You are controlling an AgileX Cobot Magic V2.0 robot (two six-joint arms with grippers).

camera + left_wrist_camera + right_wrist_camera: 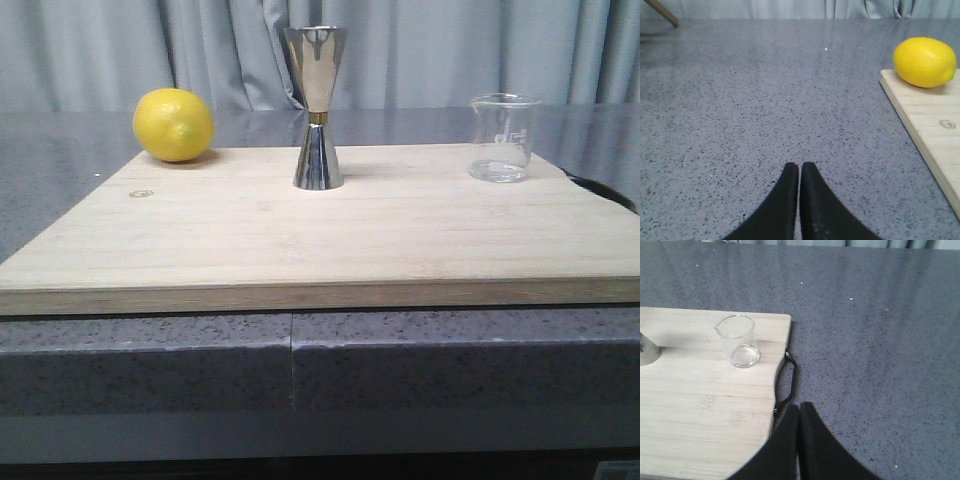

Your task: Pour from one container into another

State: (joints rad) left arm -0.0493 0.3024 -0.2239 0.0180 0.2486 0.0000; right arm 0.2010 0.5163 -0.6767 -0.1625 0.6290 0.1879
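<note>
The pale rectangular wooden board (320, 235) carries a yellow lemon (174, 124) at ten o'clock, a polished steel hourglass jigger (317, 108) upright at twelve, and a small clear glass beaker (502, 137) at two. Contents cannot be told, so this fits before pouring or after. Left gripper (799, 170) and right gripper (799, 410) are both clenched, grasping nothing, off the board.

A wooden cutting board (320, 240) lies on the stone countertop (60, 150), reaching to its front edge. Along the board's far edge stand three things in a row: a lemon (173, 125) at the far left corner, a double-ended jigger (317, 107) upright in the middle, and a small glass beaker (502, 137) upright toward the far right. The beaker appears to hold nothing, though the glass makes that hard to judge. A handle loop (788, 382) sits at the board's right side. Curtains (420, 50) hang behind the counter.
</note>
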